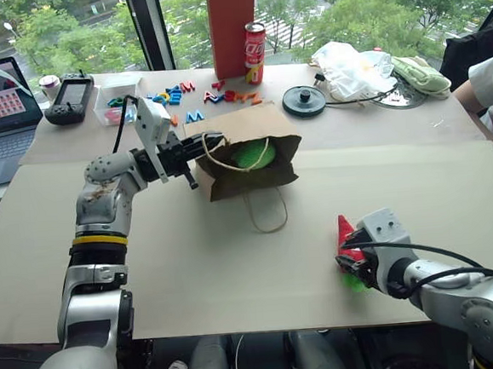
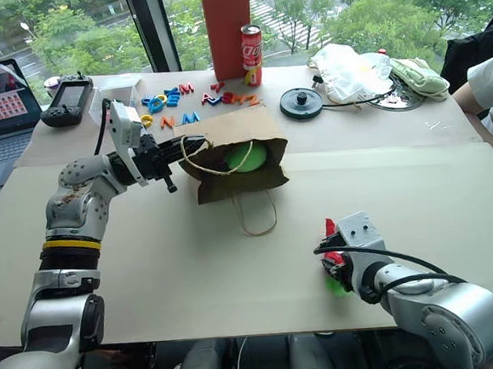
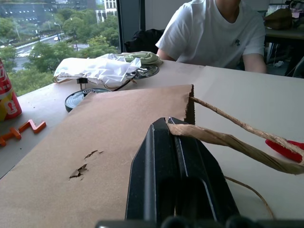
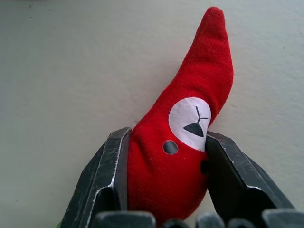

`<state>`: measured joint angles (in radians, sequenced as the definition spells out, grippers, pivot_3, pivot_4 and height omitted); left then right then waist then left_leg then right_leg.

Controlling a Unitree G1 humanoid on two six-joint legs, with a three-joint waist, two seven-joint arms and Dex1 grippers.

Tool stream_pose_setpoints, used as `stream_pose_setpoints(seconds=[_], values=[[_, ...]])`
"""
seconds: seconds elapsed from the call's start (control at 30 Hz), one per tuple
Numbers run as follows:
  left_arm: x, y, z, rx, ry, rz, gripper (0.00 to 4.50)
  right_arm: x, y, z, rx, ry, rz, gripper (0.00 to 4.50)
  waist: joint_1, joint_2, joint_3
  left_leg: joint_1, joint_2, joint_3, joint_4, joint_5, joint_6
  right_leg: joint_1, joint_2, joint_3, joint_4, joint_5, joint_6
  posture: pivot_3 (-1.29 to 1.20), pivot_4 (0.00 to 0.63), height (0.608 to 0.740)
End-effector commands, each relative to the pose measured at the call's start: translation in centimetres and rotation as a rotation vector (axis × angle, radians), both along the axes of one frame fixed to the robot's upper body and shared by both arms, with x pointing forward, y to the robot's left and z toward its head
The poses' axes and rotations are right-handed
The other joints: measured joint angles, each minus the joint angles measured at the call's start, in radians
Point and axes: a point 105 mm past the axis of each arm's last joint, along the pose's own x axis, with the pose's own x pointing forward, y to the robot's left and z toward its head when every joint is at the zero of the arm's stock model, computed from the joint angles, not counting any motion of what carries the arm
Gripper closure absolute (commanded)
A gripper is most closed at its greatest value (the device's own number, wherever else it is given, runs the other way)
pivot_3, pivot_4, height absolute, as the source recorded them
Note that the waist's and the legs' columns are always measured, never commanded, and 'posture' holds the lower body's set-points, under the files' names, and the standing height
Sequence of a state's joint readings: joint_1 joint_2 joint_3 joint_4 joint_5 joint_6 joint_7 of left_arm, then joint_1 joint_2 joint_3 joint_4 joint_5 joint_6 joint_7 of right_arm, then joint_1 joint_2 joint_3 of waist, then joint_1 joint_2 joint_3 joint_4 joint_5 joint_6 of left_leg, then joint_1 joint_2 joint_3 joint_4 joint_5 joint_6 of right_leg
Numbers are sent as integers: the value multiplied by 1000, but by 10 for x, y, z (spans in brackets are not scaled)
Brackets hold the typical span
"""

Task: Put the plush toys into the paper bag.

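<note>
Desk (image 1: 194, 274) carries everything, so starting there: paper bag (image 1: 234, 130) lies on its side mid-desk, mouth facing the robot. Lime-green plush toy (image 1: 254, 155) is already inside, visible through the opening.

Left claw (image 1: 213, 142) is clenched on the bag's top edge where the twine handle (image 3: 228, 140) meets the paper; left wrist view shows both fingers pressed together with the twine pinched. Likely purpose: hold the upper lip lifted so the mouth stays open for loading and the bag doesn't slide. Second handle loop (image 1: 266, 210) lies loose on the desk in front of the mouth.

Right claw (image 1: 353, 266) is down at the near right edge of the desk, well apart from the bag. Its fingers sit on both flanks of the red chili plush toy (image 4: 183, 137), grasping the fat lower body, tip pointing away, toy on the desk surface. Grip looks centred on the widest part, which should keep the soft body from slipping out.

Judgement: one toy done, second gripped but not lifted; next is carry to the bag mouth.

Clutter behind the bag (plastic letters (image 1: 175, 96), soda can (image 1: 255, 52)) is out of the path.
</note>
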<state>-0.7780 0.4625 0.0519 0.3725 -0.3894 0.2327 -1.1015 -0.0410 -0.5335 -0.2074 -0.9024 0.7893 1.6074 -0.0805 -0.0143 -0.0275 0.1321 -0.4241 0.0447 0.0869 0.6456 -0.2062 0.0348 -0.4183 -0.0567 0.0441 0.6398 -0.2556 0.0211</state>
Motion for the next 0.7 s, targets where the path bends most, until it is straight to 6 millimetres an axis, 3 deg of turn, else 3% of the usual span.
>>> stream_pose_setpoints(seconds=[0.03,0.1,0.23,0.3,0.4,0.57,0.7], values=[[0,-1,15,0,-58,-5,4500,3,-1,5,-33,-15,18,3822,0,0,0,0,0,0,0,0,0,0,0,0,0,0,0,0,150,739],[0,0,15,1,-60,-4,4500,7,-2,11,-47,-38,31,3822,-1,0,0,0,0,0,0,0,0,0,0,0,0,0,0,0,150,739],[1,0,17,-1,-64,1,4500,29,10,52,-9,-197,94,3822,-5,0,0,0,0,0,0,0,0,-1,0,1,1,0,0,0,150,739],[1,-1,17,-2,-64,0,4500,43,27,79,14,-297,174,3822,-6,0,0,0,0,0,0,0,0,-1,1,1,1,0,0,0,150,739],[0,-2,17,-3,-62,-6,4500,54,56,98,26,-355,305,3822,-3,0,0,0,0,0,0,0,1,-1,1,0,1,0,0,0,150,739],[0,-4,20,-6,-67,-10,4500,68,91,94,82,-296,394,3822,1,0,0,-2,0,0,-1,0,1,-2,0,-1,1,0,0,0,150,739],[0,-4,23,-8,-74,-9,4500,79,108,85,95,-268,417,3822,2,0,0,-5,-1,-1,0,0,1,-2,-1,-1,2,1,0,0,150,739]])
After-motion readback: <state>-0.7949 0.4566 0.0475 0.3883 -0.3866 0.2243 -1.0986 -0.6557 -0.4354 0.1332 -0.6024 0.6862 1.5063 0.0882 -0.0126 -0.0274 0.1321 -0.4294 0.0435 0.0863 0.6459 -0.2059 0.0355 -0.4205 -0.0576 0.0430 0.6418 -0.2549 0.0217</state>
